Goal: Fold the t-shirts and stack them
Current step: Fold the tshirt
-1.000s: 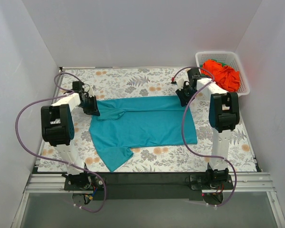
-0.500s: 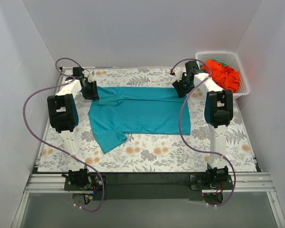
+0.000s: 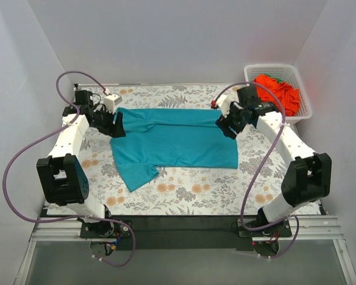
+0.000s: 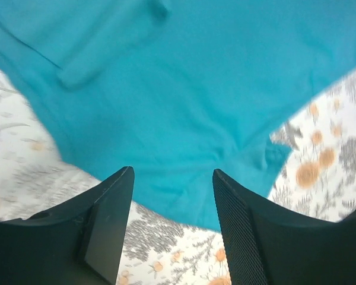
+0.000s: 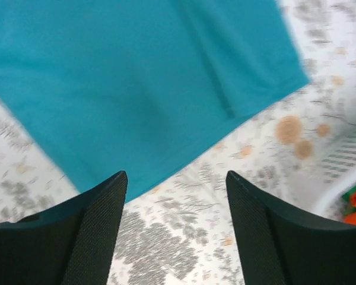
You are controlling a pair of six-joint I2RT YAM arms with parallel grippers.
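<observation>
The teal-blue t-shirt (image 3: pixel 172 142) lies on the surface (image 3: pixel 196 196) with its far side folded over, its long axis running left to right between the arms. The left claw (image 3: pixel 114 123) is seen released and empty at the shirt's sleeve end, and the right claw (image 3: pixel 228 126) likewise at the hem end. From both claws the cloth extends toward the near edge.

Robot test cell, lab-like. Plain white panel walls (image 3: pixel 166 35) box in floral-print table (image 3: pixel 196 196). Left arm (image 3: pixel 68 139), right arm (image 3: pixel 285 133) bolted to aluminium rail (image 3: pixel 178 234) at near edge; purple cables (image 3: pixel 77 73) looping loose.
</observation>
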